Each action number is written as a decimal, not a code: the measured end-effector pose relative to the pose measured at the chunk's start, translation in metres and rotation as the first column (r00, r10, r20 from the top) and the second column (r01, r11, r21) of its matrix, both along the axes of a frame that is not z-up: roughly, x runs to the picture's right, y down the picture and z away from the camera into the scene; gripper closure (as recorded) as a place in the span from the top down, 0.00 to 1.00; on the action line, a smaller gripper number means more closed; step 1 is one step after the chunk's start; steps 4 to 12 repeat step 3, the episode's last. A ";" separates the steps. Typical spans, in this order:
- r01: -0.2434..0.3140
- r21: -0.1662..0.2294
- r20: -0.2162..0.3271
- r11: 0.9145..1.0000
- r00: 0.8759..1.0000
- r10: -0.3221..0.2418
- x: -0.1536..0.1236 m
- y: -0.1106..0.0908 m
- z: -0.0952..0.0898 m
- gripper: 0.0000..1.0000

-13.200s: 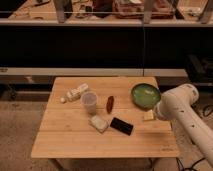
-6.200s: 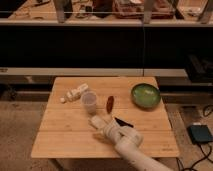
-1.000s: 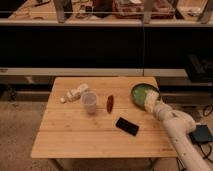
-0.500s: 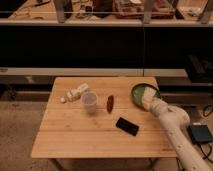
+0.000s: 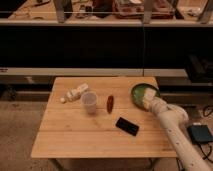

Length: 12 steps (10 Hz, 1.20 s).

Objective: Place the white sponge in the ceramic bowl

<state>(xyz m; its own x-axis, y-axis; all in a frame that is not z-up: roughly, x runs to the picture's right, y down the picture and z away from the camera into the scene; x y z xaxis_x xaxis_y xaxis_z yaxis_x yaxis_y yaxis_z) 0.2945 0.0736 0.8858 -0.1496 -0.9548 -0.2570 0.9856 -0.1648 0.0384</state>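
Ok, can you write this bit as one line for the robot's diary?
stage: placing | gripper: over ceramic bowl | white sponge: at gripper, over bowl | table

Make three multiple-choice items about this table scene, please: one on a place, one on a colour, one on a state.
1. Where is the gripper?
A. over the ceramic bowl
B. beside the white bottle
C. at the table's left edge

2. What colour is the slab near the table's front?
A. white
B. red
C. black

3. How does the plastic cup stand?
A. on its side
B. upright
C. inside the bowl

Answers:
1 A: the arm's end reaches into the green bowl at the right, with the white sponge pale at its tip.
2 C: it is dark against the wood.
3 B: its open mouth faces up.
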 end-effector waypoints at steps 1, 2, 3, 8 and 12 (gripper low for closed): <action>-0.017 0.002 0.017 1.000 1.000 0.017 -0.002 -0.001 0.000 0.80; -0.047 0.006 0.040 0.999 0.998 0.047 -0.003 -0.002 0.000 0.80; -0.053 0.007 0.041 0.999 0.998 0.053 -0.001 -0.002 -0.001 0.80; -0.053 0.007 0.041 0.999 0.998 0.053 -0.001 -0.002 -0.001 0.80; -0.053 0.007 0.041 0.999 0.998 0.053 -0.001 -0.002 -0.001 0.80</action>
